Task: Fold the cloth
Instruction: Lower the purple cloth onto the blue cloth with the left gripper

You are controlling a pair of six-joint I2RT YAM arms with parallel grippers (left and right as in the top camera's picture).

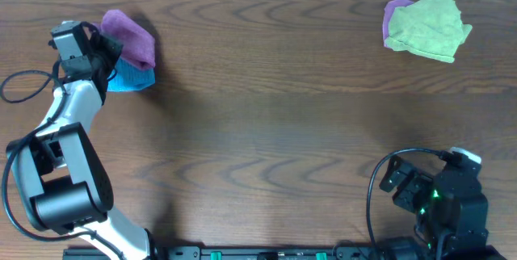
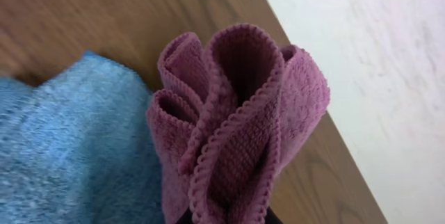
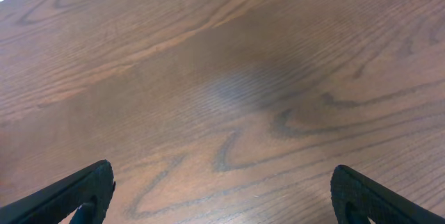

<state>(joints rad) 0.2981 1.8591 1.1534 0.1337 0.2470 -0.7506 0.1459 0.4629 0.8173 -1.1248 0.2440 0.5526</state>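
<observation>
Counter (image 1: pixel 266 115): brown wood grain, spanning the whole overhead view. In the left wrist view its edge runs diagonally against a pale surface (image 2: pixel 375 57) beyond.

Left arm (image 1: pixel 69 123): reaches from its base at the near left corner up to the far left of the counter.

Right arm (image 1: pixel 444 203): folded over its base at the near right corner, well apart from every cloth.

Green cloth (image 1: pixel 432 24): lies crumpled at the far right of the counter, on top of a second purple cloth (image 1: pixel 396 10) that shows at its left edge.

Purple cloth (image 1: pixel 131 35): at the far left of the counter, bunched into upright pleats with a stitched hem showing. It touches and partly overlaps the blue cloth (image 1: pixel 129 77), which lies flat just beside it on the near side.

Left gripper (image 1: pixel 103 46): closed on the purple cloth. The pleats converge at the bottom of the wrist view, where its fingers are almost wholly hidden.

Right gripper (image 3: pixel 222 186): spread wide, holding nothing, with bare counter between the fingertips (image 3: pixel 94 186).
</observation>
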